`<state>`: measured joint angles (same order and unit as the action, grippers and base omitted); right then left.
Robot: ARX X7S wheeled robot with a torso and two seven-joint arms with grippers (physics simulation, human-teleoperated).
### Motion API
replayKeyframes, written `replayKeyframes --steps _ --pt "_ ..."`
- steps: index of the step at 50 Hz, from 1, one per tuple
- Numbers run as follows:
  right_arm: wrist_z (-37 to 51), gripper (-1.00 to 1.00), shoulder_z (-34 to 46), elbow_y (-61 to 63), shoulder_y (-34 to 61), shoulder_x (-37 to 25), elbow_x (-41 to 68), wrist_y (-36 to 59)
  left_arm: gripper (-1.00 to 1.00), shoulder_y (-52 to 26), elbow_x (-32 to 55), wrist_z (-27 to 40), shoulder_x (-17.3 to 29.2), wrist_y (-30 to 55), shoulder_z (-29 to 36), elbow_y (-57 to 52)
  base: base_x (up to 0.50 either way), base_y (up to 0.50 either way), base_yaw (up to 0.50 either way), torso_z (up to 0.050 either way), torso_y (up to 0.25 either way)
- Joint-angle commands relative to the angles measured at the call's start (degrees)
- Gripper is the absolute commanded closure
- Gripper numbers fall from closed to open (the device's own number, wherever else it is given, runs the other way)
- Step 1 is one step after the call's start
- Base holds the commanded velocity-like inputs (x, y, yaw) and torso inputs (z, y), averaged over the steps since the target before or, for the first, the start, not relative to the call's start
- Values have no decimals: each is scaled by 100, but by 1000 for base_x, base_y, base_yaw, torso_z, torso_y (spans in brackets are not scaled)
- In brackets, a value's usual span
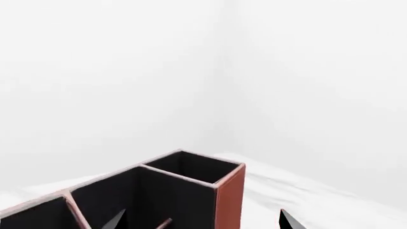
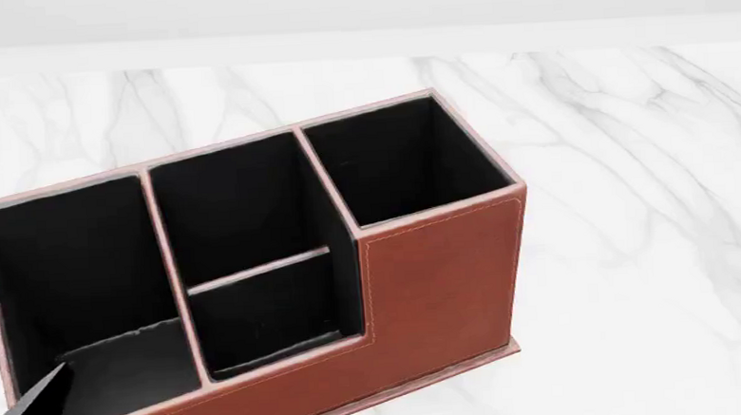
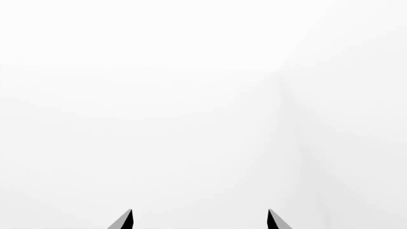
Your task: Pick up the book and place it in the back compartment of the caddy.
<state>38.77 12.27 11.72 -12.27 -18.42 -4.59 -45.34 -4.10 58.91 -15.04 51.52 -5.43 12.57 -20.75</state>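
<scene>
The book is not visible in any of the three views. None of the caddy's cells shows it, and no part of the white marble table [image 2: 622,156] that I can see holds it. Whether it lies out of frame or somewhere hidden, I cannot tell.

The caddy [image 2: 438,280] stands on the marble, reddish-brown outside, black lining inside, its taller end cell to the right in the head view. The back compartment [image 2: 269,313], the deeper middle cell on the far side of the thin cross divider, looks empty: only black lining shows. The small cell across the divider is empty too, and so is the tall end cell. The long cell at the left has a greyish floor, nothing standing in it.

Judgement on progress: the placing is not done, and from these views the pick-up does not appear done either, since neither gripper shows anything between its tips.

Left gripper [image 1: 203,224]: two dark fingertips well apart, nothing between them, poised just above the caddy's near cells in its wrist view; in the head view its tips sit at the caddy's left end. Whether it touches the rim I cannot say.

Right gripper [image 3: 198,222]: tips spread wide, empty, facing blank white wall, away from the caddy.
</scene>
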Motion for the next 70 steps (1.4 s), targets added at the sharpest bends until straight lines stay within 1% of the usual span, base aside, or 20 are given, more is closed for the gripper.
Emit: replayKeyframes --steps 1,5,8,9,10,16,26,29,51,70 --pt "14 -100 27 -21 18 -9 -12 13 -100 4 420 -739 213 249 243 56 0 0 0 0 0" --pt "15 -100 42 -44 30 -13 -16 5 -100 47 369 -915 186 241 328 75 0 0 0 0 0" --pt "22 -100 42 -29 26 -19 -13 5 -100 -24 326 -925 148 298 383 135 0 0 0 0 0" --pt "25 -100 42 -27 24 -19 -17 3 -100 -66 171 -790 137 358 428 156 0 0 0 0 0" --pt "28 -100 44 -39 31 -17 -21 3 -100 -67 239 -921 117 354 454 176 0 0 0 0 0" --pt "37 -100 57 -46 29 -23 -32 -8 -100 -114 127 -954 46 400 551 247 0 0 0 0 0" --pt "58 -100 55 -30 25 -46 -26 -5 -100 -368 -257 -997 -67 841 1013 335 0 0 0 0 0" --pt "63 -100 61 -27 25 -47 -32 -4 -100 -449 -408 -1005 -185 890 1127 431 0 0 0 0 0" --pt "85 -100 106 -76 81 -71 -9 35 -100 -794 -658 -1155 -491 1168 1481 707 0 0 0 0 0" --pt "116 -100 138 -90 82 -81 -50 34 -100 -1204 -972 -1243 -896 1498 1910 940 0 0 0 0 0"
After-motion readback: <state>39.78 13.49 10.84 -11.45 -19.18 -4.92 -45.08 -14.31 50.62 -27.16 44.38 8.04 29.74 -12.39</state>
